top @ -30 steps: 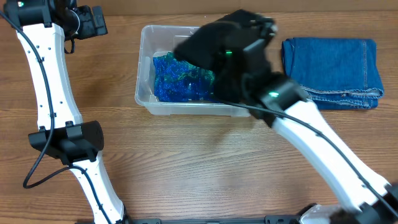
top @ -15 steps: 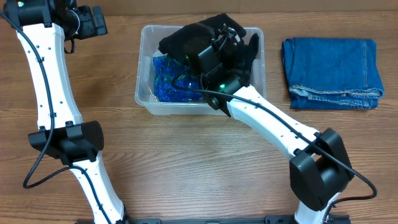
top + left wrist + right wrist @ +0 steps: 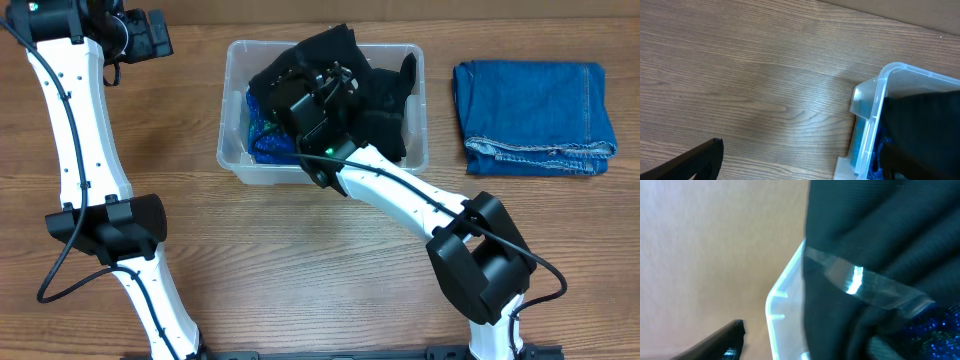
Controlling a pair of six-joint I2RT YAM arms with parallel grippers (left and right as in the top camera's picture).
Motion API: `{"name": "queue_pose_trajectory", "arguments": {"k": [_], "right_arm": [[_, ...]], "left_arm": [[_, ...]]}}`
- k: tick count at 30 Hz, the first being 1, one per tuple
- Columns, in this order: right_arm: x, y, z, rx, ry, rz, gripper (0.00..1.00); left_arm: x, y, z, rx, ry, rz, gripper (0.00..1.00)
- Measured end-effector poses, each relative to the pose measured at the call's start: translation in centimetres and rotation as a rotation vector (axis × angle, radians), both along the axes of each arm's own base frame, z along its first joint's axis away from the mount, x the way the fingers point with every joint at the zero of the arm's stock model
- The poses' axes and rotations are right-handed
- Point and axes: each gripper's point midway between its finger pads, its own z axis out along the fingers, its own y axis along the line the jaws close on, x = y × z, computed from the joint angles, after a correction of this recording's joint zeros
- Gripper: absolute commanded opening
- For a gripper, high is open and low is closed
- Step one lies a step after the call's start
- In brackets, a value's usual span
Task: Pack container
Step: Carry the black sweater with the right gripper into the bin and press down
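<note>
The clear container (image 3: 229,105) stands at the back middle of the table. A sparkly blue cloth (image 3: 260,128) lies in its left half. A black garment (image 3: 385,95) is heaped on top, with part of it hanging over the far rim. My right gripper (image 3: 318,95) hovers low over the tub's left half, open. Both of its fingers (image 3: 722,340) are over the tub, next to the black garment (image 3: 880,245). My left gripper (image 3: 150,35) is open at the back left, away from the tub; a corner of the container (image 3: 867,100) shows in its view.
Folded blue jeans (image 3: 535,118) lie on the table to the right of the container. The left arm's white links stand along the left side, the right arm's reach diagonally from the front right. Bare wood (image 3: 740,75) lies under the left gripper.
The right arm swung left over the tub with the black garment. Its jaws have opened and the garment now lies in the container. The left arm has not moved.
</note>
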Motion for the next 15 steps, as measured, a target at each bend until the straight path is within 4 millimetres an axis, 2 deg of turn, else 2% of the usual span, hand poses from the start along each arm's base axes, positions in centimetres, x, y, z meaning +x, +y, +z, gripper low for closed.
{"name": "queue_pose_trajectory", "arguments": {"k": [2, 9, 13, 15], "right_arm": [[-0.2, 0.4, 0.0, -0.005, -0.001, 0.011, 1.00], [-1.3, 0.7, -1.0, -0.062, 0.034, 0.026, 1.00], [-1.8, -0.4, -1.8, -0.206, 0.058, 0.047, 1.00], [-2.2, -0.9, -1.4, -0.369, 0.049, 0.120, 1.00]], "left_arm": [[0.0, 0.0, 0.0, 0.000, 0.000, 0.000, 1.00], [0.0, 0.0, 0.0, 0.000, 0.000, 0.000, 1.00], [0.0, 0.0, 0.0, 0.000, 0.000, 0.000, 1.00], [0.0, 0.0, 0.0, 0.000, 0.000, 0.000, 1.00]]}}
